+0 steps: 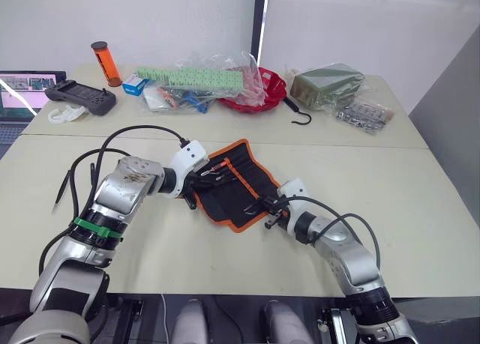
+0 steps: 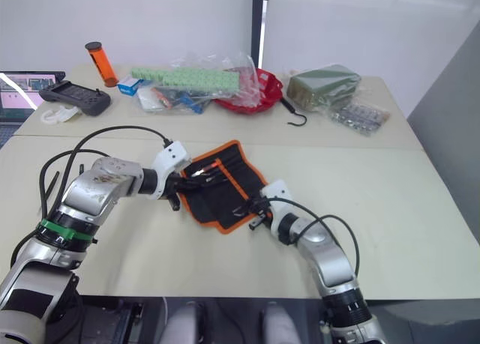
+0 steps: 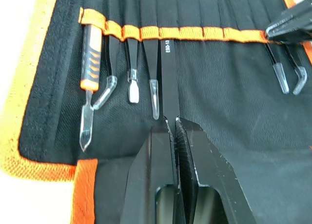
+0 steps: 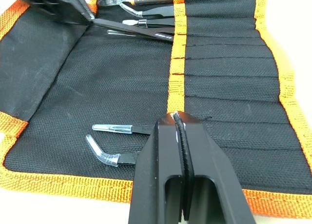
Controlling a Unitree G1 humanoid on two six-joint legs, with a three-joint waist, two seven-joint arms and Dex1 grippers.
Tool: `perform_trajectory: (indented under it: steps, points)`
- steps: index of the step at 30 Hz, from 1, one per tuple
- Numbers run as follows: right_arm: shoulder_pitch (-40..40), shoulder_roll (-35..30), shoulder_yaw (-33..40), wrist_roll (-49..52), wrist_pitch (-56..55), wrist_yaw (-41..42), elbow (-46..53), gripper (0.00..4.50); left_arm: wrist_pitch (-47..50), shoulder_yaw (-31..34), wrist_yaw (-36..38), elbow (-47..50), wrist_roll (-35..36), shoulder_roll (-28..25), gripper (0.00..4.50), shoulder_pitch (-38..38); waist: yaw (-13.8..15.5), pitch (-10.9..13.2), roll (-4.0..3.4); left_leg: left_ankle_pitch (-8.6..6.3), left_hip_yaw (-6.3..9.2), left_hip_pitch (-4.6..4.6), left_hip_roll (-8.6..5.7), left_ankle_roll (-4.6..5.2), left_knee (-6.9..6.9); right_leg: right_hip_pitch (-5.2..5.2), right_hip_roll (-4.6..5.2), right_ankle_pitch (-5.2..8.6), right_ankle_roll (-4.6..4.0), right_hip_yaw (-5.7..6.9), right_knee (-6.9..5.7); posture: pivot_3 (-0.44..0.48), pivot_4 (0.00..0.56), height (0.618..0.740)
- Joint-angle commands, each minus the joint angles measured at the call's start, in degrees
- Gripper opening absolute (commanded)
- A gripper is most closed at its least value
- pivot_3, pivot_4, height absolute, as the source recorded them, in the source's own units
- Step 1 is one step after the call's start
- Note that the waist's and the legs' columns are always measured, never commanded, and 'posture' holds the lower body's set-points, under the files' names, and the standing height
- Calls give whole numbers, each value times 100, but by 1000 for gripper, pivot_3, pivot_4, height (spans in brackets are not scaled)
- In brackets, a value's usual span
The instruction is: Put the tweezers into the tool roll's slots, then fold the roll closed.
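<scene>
The tool roll [image 1: 222, 202] lies open in the middle of the table, black with orange edging. My left gripper [image 3: 171, 120] is shut on a black tweezers [image 3: 169, 72] whose far end sits under the orange band of the slots [image 4: 219, 68]. To one side of it, an orange-handled tool [image 3: 90, 53] and three capped tweezers [image 3: 131, 63] sit in slots. My right gripper [image 4: 175, 115] is shut, its tips resting on the orange band near two more capped tweezers [image 4: 122, 130]. Another slim black tweezers [image 1: 63, 186] lies loose on the table by my left arm.
Along the back of the table stand an orange cylinder [image 1: 106, 63], a black controller [image 1: 81, 97], plastic bags [image 1: 199, 78], a red bowl [image 1: 259, 89], a black hook [image 1: 300, 118], a dark green packet [image 1: 326, 85] and a bag of metal parts [image 1: 364, 113].
</scene>
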State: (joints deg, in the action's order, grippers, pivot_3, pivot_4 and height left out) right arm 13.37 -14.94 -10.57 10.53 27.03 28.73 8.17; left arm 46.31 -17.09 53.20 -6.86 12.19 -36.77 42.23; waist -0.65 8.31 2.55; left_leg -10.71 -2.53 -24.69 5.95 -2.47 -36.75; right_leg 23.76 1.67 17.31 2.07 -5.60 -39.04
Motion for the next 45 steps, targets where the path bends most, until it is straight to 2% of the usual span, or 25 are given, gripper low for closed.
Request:
perform_trajectory:
  steps: [1, 8, 19, 27, 37, 45]
  points:
    - [-55, 9, -87, -9, 156, 40, -106, 30, -13, 73, -120, -16, -131, 81, 0, 205, 0, 0, 0, 0, 1, 0, 0, 0, 0, 0, 0, 0, 0, 0, 0, 0, 150, 737]
    - [-70, 81, -192, -42, 179, 29, -143, 30, -134, -81, -52, -198, -287, 381, 0, 357, 3, 0, 0, 0, 23, 7, -1, 0, -6, -27, -10, 0, 0, 0, 5, 0, 150, 737]
    - [-127, 226, -335, -100, 179, 8, -190, 30, -994, -371, 130, -1292, -775, 840, 0, 794, -4, 0, 0, 0, 41, 18, -2, 0, -7, -50, -19, 1, 1, 1, 10, 0, 150, 737]
    - [-147, 214, -282, -79, 182, -9, -187, 30, -1553, -282, 39, -2367, -945, 1457, 0, 1040, 5, 0, -1, 0, 47, 25, -4, 0, -7, -62, -21, 2, 2, 1, 13, 0, 150, 737]
    - [-163, 195, -260, -86, 172, -17, -201, 30, -1622, -91, 68, -2695, -1040, 1588, 0, 1144, 14, -1, -1, 0, 51, 30, -7, 0, -7, -70, -20, 2, 3, 1, 13, 0, 150, 737]
    - [-130, 187, -224, -67, 169, 10, -268, 0, -1090, 177, 170, -2053, -872, 1326, 2715, 1066, -11, 0, -1, 1, 52, 29, -7, 0, -7, -68, -23, 3, 4, 0, 13, 0, 150, 737]
